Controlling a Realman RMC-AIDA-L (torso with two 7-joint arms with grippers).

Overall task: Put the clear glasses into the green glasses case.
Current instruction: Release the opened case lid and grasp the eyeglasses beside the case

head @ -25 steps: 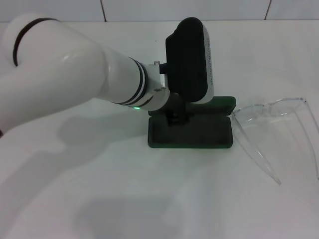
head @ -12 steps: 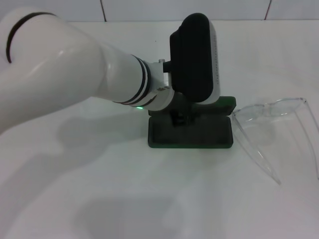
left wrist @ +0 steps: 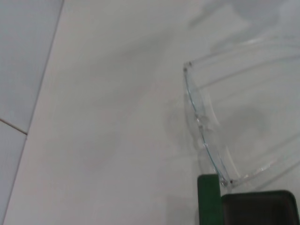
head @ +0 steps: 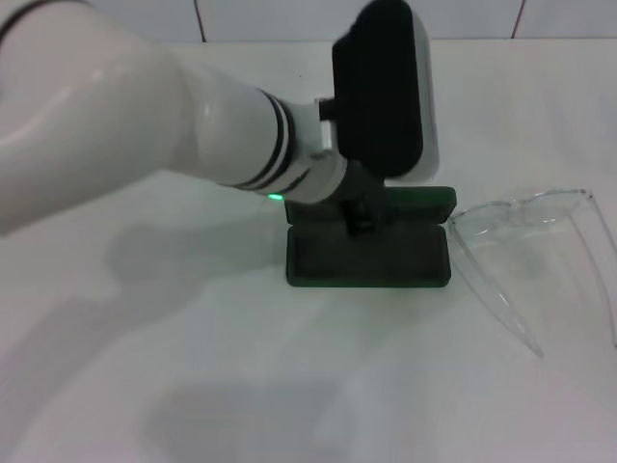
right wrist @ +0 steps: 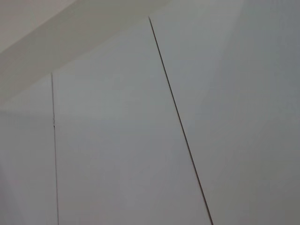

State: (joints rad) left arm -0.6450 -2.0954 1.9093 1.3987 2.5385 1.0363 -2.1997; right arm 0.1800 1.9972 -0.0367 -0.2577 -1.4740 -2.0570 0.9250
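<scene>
- Nearest us, bare white table [head: 241, 386], carrying only the arm's shadow.
- Next back, the green glasses case [head: 368, 258] lies open on the table, dark lined tray towards us, lid [head: 429, 201] hinged away behind it. Nothing is in the tray.
- Just beside the case, on our right side, the clear glasses [head: 525, 253] rest on the table, arms unfolded and pointing towards us, front bar farther off. In the left wrist view one corner of the frame [left wrist: 206, 140] sits very close to the case's corner [left wrist: 208, 197]; we cannot tell whether they touch.
- Above the case's hinge line hangs our left tool [head: 361, 220], reached in from the left, with its dark wrist housing over the lid. Only a dark stub shows below the housing, so we cannot tell whether the tool is spread or closed. It grips nothing we can see.
- Farthest, the tiled wall [head: 289, 19] behind the table. The right wrist view shows only pale panels with seams [right wrist: 180, 126]; the right tool is out of sight, and we judge that arm parked.
- Step in hand, as we read it: the case is open and the glasses not yet picked up.
- Next move, we judge: carry the tool across to the glasses, take the frame by its front bar, lift, then set it into the tray. The thin, faint plastic will want a careful pinch.
</scene>
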